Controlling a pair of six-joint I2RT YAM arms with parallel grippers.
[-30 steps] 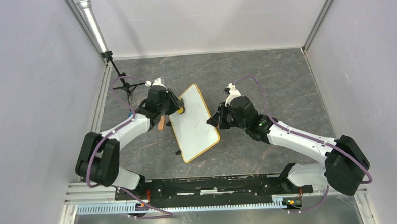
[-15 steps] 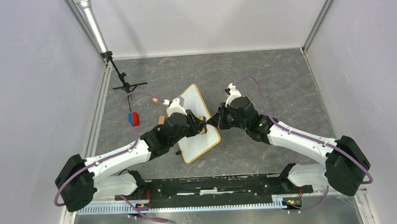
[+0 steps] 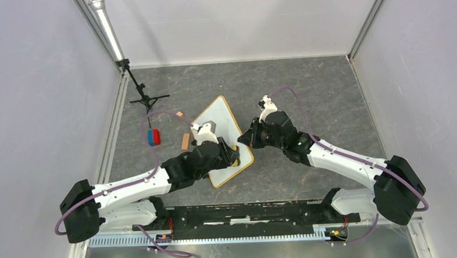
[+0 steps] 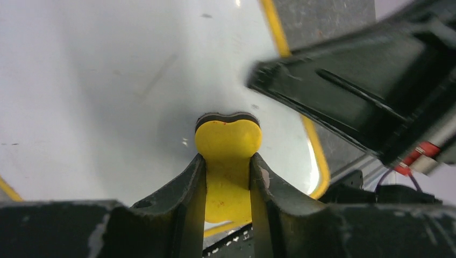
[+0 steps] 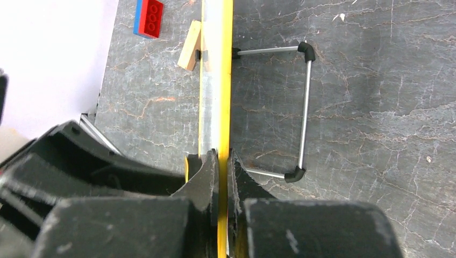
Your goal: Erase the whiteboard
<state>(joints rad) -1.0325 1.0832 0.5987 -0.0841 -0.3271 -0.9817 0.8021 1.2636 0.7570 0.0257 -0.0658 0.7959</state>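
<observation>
Top view, left of centre: a red-and-blue brick (image 3: 153, 137) and a small wooden block (image 3: 185, 141) are noted on the table (image 3: 317, 84), just left of the whiteboard (image 3: 219, 119). The whiteboard lies mid-frame, turned like a diamond.

The left gripper (image 3: 232, 154) is placed over the board's lower right part. Its fingers are closed to a narrow gap, which is filled by a yellow eraser (image 4: 228, 137); the eraser's dark pad is pressed to the white face. No clear writing is seen on the exposed surface, only faint specks.

Further right, the right gripper (image 3: 247, 140) is pinched almost closed on the board's tan frame. In the right wrist view a wire leg (image 5: 306, 107) is seen standing out from one face.

Risks judged:
- The grippers are close together, so a stroke carried rightward could strike the right fingers.
- The hold on the frame is thin, so wiping pressure could twist the board loose or drag it into the block.
</observation>
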